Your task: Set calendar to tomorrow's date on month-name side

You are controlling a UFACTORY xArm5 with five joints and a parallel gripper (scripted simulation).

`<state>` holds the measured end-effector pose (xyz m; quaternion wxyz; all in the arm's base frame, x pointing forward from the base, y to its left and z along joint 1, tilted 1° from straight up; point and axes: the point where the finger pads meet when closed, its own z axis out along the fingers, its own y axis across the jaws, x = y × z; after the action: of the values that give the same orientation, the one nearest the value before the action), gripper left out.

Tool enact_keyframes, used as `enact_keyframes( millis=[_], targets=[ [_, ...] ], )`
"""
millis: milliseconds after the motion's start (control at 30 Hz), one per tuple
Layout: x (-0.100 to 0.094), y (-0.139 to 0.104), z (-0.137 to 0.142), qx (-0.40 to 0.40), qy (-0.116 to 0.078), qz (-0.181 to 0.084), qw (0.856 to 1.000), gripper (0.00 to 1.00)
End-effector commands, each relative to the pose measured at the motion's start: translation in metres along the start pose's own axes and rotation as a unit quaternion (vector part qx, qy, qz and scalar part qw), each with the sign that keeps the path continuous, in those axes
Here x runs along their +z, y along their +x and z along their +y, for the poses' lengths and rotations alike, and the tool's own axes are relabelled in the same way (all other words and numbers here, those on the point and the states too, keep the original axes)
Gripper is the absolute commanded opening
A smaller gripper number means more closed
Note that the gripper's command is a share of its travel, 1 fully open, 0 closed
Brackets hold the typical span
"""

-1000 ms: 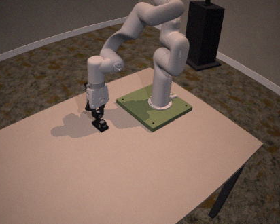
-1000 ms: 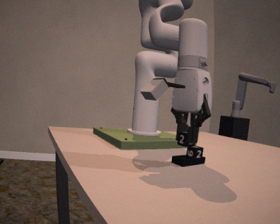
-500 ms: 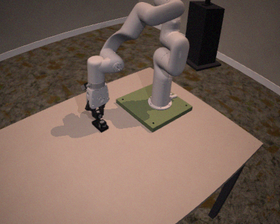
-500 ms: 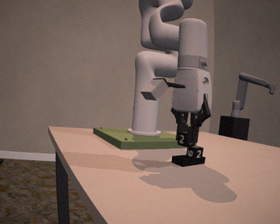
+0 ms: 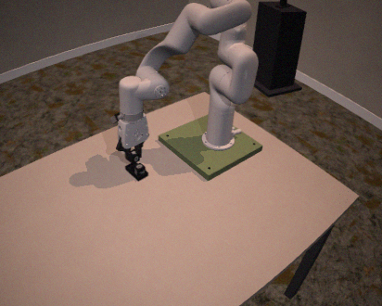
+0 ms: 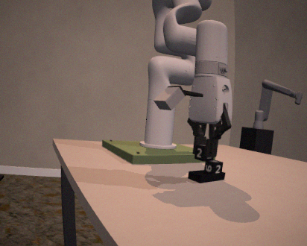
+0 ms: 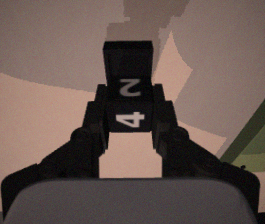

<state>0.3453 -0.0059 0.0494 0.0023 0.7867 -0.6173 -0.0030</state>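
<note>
- My jaws (image 5: 134,157) (image 6: 206,150) are pinching a black number cube (image 6: 200,152) (image 7: 130,124), one finger on each side, so that it does not drop.
- I have it up above the black tray (image 5: 132,173) (image 6: 199,177) (image 7: 128,45), not down in it. I think I hold it high so I can turn it or move it with room to spare.
- A white 4 on my cube faces my wrist, lying on its side. A 2 shows on it from outside. The wrist view has a 2 next to the 4 too, but I cannot tell which cube that one is on.
- The other cube (image 5: 140,168) (image 6: 214,168) sits in the tray, at one end. It shows a 2 and a sideways mark like a 6 or 9. The rest of the tray is bare, and that looks like the spot for my cube.
- The tray sits flat on the desk (image 5: 186,232) (image 6: 138,209), near my green base plate (image 5: 182,148) (image 6: 118,149) (image 7: 263,145).
- I cannot see the month's name, so I cannot tell today's date.
- Next I should get the right number facing out, upright, then lower my cube gently. If it bumps the other cube or the tray's edge, it could tip.
</note>
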Motion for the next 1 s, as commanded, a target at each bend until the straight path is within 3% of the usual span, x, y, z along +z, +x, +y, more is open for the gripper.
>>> enact_keyframes(
  millis=[0,967],
  targets=[
    [-0.0010,0.0003,-0.0012,0.000,0.002,0.000,1.000,0.29],
    [0.0016,0.0003,-0.0011,0.000,0.002,0.000,1.000,0.29]
  ],
)
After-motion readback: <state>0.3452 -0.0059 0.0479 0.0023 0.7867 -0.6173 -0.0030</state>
